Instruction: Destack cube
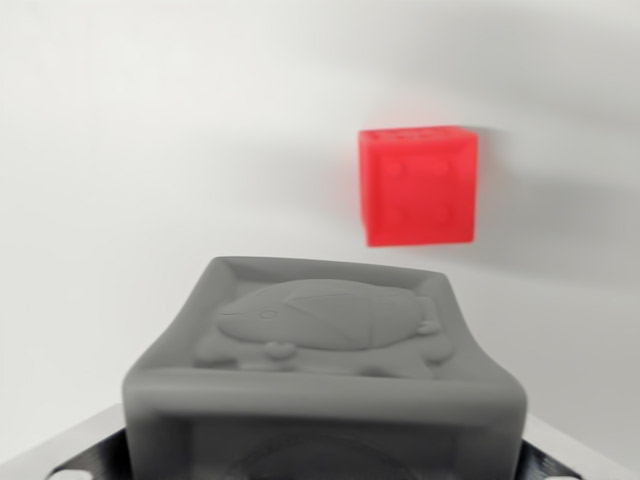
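A grey cube (325, 340) with an animal embossed on its top face fills the lower middle of the wrist view, very close to the camera and blurred. It sits in my gripper (325, 445), which is shut on it. The cube hides the fingers, and only bits of black and silver gripper body show at the bottom corners. A red cube (418, 186) with studs on its face lies apart on the white surface, farther away toward the wrist view's upper right. The two cubes do not touch.
A plain white surface (150, 150) lies all around the red cube, with soft shadows beside it.
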You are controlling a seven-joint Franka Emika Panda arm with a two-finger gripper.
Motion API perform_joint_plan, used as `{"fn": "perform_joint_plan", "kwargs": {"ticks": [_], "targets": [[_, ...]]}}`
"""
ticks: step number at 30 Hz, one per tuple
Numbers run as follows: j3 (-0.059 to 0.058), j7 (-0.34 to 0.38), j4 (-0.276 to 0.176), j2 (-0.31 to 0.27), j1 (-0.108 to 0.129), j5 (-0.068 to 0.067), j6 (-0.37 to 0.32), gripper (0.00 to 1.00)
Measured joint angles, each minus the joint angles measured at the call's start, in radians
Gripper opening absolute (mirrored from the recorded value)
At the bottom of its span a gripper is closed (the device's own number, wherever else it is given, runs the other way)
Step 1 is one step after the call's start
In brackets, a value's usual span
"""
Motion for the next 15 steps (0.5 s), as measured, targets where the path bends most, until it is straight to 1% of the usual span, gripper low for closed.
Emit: {"fn": "perform_joint_plan", "kwargs": {"ticks": [4,15], "targets": [[0.005,0.021,-0.011,-0.003,0.008,0.000,0.008,0.00],[0.023,0.088,-0.041,-0.012,0.032,0.000,0.029,0.00]]}}
